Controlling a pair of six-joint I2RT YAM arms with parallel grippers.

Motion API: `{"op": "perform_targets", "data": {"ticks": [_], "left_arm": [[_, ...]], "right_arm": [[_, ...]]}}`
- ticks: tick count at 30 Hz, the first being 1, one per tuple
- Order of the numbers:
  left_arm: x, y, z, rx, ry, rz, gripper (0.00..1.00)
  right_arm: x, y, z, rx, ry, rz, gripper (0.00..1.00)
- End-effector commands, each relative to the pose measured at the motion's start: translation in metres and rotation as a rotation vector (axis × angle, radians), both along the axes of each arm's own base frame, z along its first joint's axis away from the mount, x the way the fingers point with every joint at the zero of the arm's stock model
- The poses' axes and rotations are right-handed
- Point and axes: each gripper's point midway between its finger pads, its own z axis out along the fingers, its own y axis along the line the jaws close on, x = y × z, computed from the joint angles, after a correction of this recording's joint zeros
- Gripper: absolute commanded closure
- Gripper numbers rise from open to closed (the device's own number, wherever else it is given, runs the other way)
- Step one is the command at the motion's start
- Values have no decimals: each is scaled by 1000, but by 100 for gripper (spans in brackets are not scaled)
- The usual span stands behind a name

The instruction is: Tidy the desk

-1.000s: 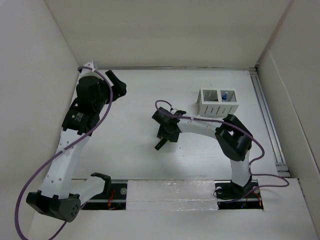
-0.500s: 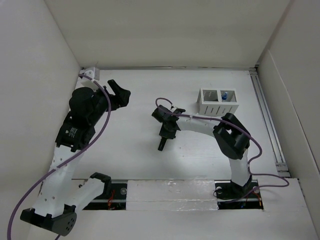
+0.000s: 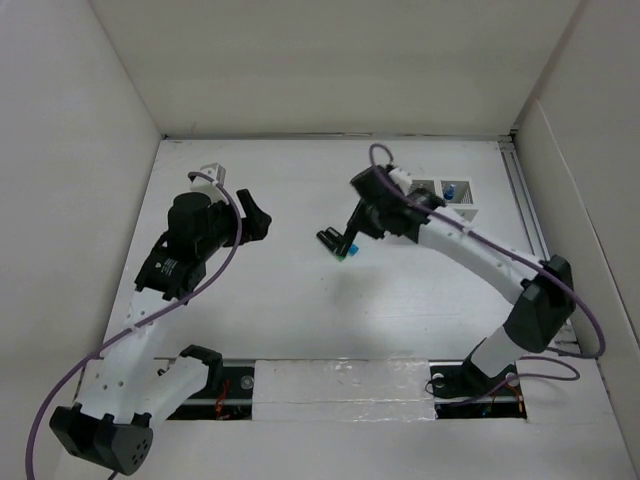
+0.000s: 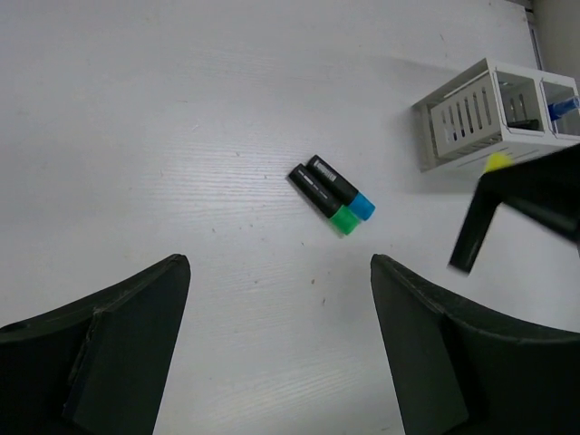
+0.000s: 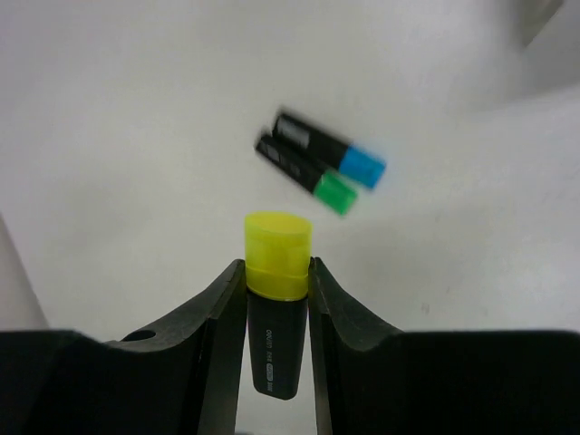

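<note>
White walls box in the desk, a plain matte tabletop that fills the floor of the enclosure and runs from the arm bases at its near edge to the back wall. From my station I see the right gripper clenched on a yellow-capped highlighter, the fingers pinching the dark barrel just below the cap. The pen hangs above the surface, a little toward the far edge from the desk's middle. On the desk beneath it lie a green-capped highlighter and a blue-capped highlighter, side by side and touching, caps pointing the same way. A white slotted organizer stands toward the far right corner, and a blue item shows in its right-hand compartment. The left gripper hovers over the left half of the desk with its jaws spread wide and nothing between them. Its wrist camera looks across at the two loose pens and the organizer. A purple cable loops along the left arm.
</note>
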Motion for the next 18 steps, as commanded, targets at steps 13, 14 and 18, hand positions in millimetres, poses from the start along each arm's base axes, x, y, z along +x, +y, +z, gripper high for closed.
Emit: {"op": "perform_targets", "data": {"ticks": [13,14,18], "left_arm": [[14,-67,51,8,-129,-84,21],[13,-66,50,13,-126,-85,21],[10,-66,42,18,-105,-95,21]], "right_arm": [[140,-269,105,-233,-250,-605,90],[142,-271,106,-251,-253,-605,90],[149,-274,101,-314,-245,-601,90]]}}
